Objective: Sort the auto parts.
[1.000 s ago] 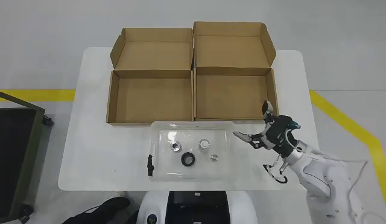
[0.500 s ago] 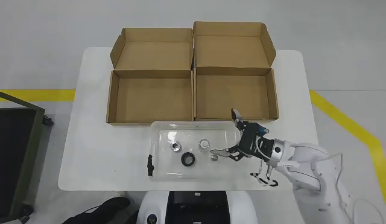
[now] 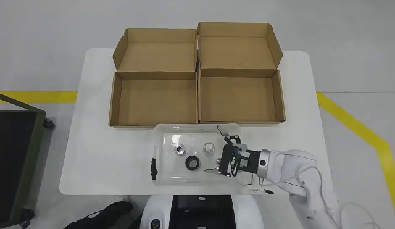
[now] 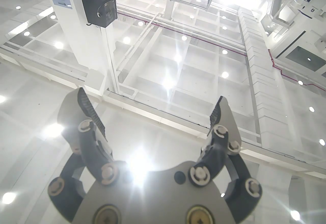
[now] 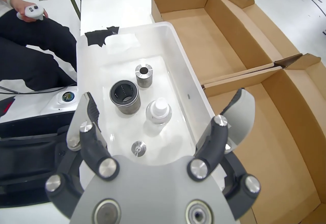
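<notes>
bin: a clear plastic bin (image 3: 185,128) sits on the white worktop (image 3: 92,142). it has a bit of black tape (image 3: 153,169) on one end.
right gripper: the right gripper (image 5: 165,99) is open wide and holds nothing. it hangs over the end of the bin far from the tape.
left gripper: the left gripper (image 4: 150,97) is open too, with nothing in it. it points up at a ceiling, so i cannot tell where it is from the bin.
black ring: the black ring (image 5: 124,97) stands up in the middle of the bin.
grey tube: the grey tube (image 5: 144,76) stands up in the bin, near the black ring, closer to the tape end.
white cap part: the white cap part (image 5: 158,110) stands in the bin, just beside the black ring.
small shiny piece: the small shiny piece (image 5: 138,148) lies on the bin floor, at the end under the right gripper.
boxes: two open brown boxes (image 3: 154,99) stand side by side just behind the bin.
</notes>
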{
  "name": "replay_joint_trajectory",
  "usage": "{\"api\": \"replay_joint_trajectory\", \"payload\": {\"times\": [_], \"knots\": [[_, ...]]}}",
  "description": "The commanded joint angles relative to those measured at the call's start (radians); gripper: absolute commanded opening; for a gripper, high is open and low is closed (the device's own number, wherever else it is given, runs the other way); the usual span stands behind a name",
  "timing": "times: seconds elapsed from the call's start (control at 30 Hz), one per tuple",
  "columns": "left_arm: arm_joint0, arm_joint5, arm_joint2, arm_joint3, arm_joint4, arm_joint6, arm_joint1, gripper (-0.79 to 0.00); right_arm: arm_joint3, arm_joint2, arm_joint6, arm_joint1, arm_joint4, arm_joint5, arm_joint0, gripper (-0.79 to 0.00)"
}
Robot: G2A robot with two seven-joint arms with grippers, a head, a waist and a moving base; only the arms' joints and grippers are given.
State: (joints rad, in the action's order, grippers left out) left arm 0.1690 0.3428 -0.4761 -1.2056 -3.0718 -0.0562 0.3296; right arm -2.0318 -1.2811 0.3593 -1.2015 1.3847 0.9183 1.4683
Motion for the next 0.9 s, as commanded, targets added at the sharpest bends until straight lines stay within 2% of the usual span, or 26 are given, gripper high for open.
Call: {"api": "replay_joint_trajectory", "payload": {"times": [0.0,0.17,0.23,0.3,0.53,0.7,0.77,0.87], "knots": [[0.0,0.0,0.0,0.0,0.0,0.0,0.0,0.0,0.008,0.008,-0.004,0.002,0.017,-0.002,-0.003,0.0],[0.0,0.0,0.0,0.0,0.0,0.0,0.0,0.0,0.031,0.024,-0.003,0.007,0.048,-0.007,-0.007,-0.018],[0.0,0.0,0.0,0.0,0.0,0.0,0.0,0.0,0.039,0.03,-0.003,0.009,0.054,-0.011,-0.008,-0.065],[0.0,0.0,0.0,0.0,0.0,0.0,0.0,0.0,0.047,0.035,-0.003,0.011,0.058,-0.017,-0.009,-0.188],[0.0,0.0,0.0,0.0,0.0,0.0,0.0,0.0,0.077,0.06,0.008,0.015,0.092,-0.042,-0.028,-0.148],[0.0,0.0,0.0,0.0,0.0,0.0,0.0,0.0,0.102,0.082,0.019,0.017,0.114,-0.063,-0.045,-0.185],[0.0,0.0,0.0,0.0,0.0,0.0,0.0,0.0,0.109,0.089,0.02,0.018,0.118,-0.07,-0.05,-0.305],[0.0,0.0,0.0,0.0,0.0,0.0,0.0,0.0,0.119,0.097,0.021,0.019,0.123,-0.083,-0.059,-0.376]]}}
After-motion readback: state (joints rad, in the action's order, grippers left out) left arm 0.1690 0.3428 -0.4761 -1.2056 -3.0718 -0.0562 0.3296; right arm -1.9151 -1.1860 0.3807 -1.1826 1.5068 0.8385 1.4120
